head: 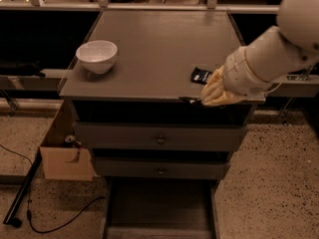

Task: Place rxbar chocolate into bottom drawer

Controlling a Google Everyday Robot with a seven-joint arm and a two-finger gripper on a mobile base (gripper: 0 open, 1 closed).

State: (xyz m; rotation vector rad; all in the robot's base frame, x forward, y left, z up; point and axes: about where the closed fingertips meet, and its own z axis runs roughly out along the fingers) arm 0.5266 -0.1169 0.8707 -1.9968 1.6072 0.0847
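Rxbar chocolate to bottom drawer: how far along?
Done: the floor-level grey bottom drawer is open. In hand: the gripper sits at the front right edge of the grey cabinet top, holding the small dark-wrapped rxbar chocolate. Left: carry the bar down, release it in the drawer.

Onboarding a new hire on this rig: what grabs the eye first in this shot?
The big white arm reaching in from the right, its gripper low at the front right edge of the cabinet top, holding the dark rxbar chocolate. After that, the white bowl on the left side of the top, and the bottom drawer pulled open at floor level.
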